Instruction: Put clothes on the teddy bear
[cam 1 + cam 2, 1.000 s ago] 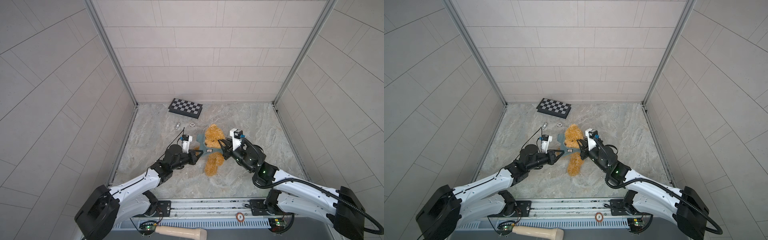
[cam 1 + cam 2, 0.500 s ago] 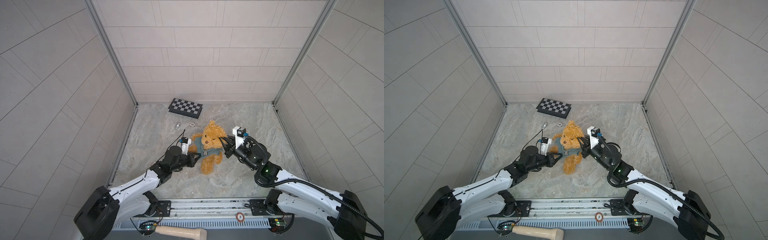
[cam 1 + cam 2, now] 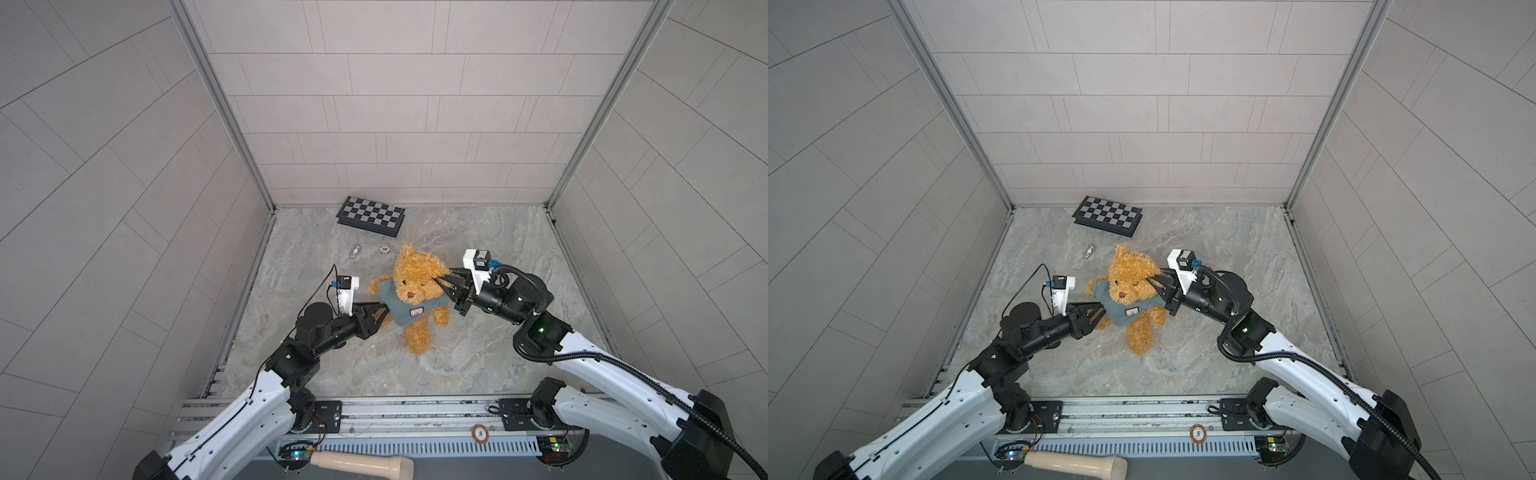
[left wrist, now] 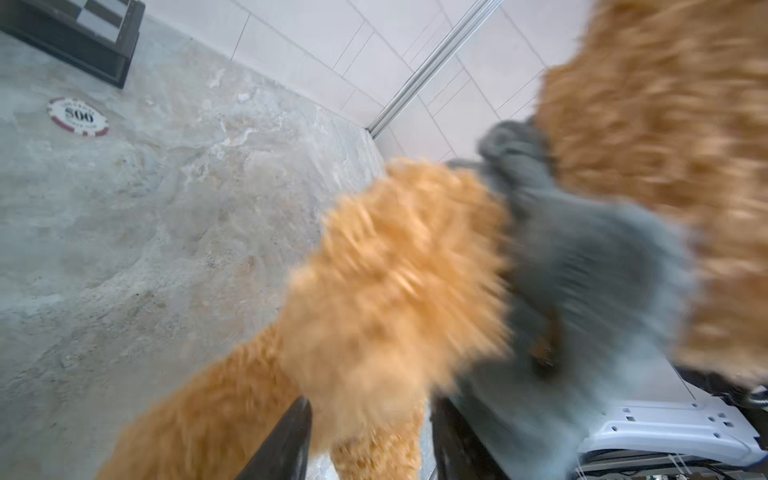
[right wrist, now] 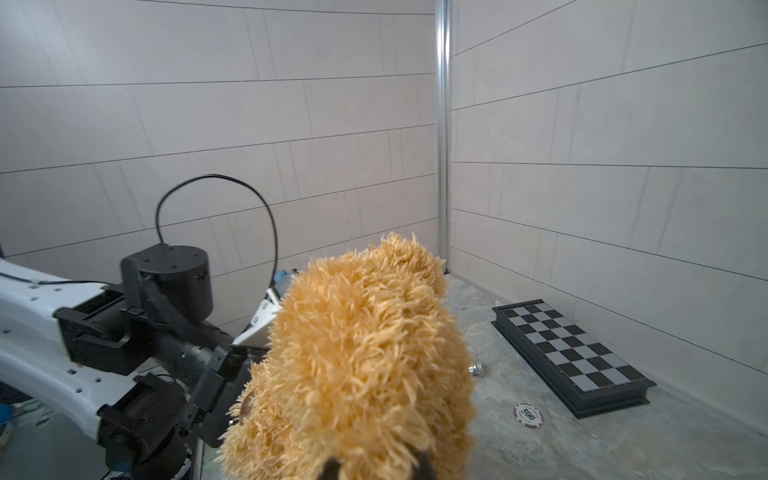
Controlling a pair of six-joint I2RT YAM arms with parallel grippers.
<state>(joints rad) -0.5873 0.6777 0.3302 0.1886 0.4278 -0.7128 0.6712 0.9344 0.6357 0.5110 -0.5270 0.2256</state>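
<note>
Teddy bear [image 3: 415, 276] is seen upright at the middle of the marbled table [image 3: 490, 345], face up toward the top views and legs hanging down to the surface. A grey-blue sweater [image 3: 401, 307] is already drawn over its chest. The bear is judged light, soft and floppy. Nothing stiff is offered, and the shaggy pile compresses and may slip. A hold is therefore best taken deep on an ear, the head or a limb, while the stretchy knit is best pinched at its hem.

The right gripper [image 3: 444, 289] is closed on the fur at the side of the head, and the bear appears to be held up by it. The left gripper [image 3: 382, 318] is seen with jaws apart just beside the sweater's edge. Contact cannot be told, as the left wrist view is blurred.

A second ago the bear was slumped forward with its face hidden and the left jaws were shut at the cloth. It has since been raised and the cloth released.

A chessboard [image 3: 371, 216] and a poker chip [image 3: 385, 249] lie behind.
</note>
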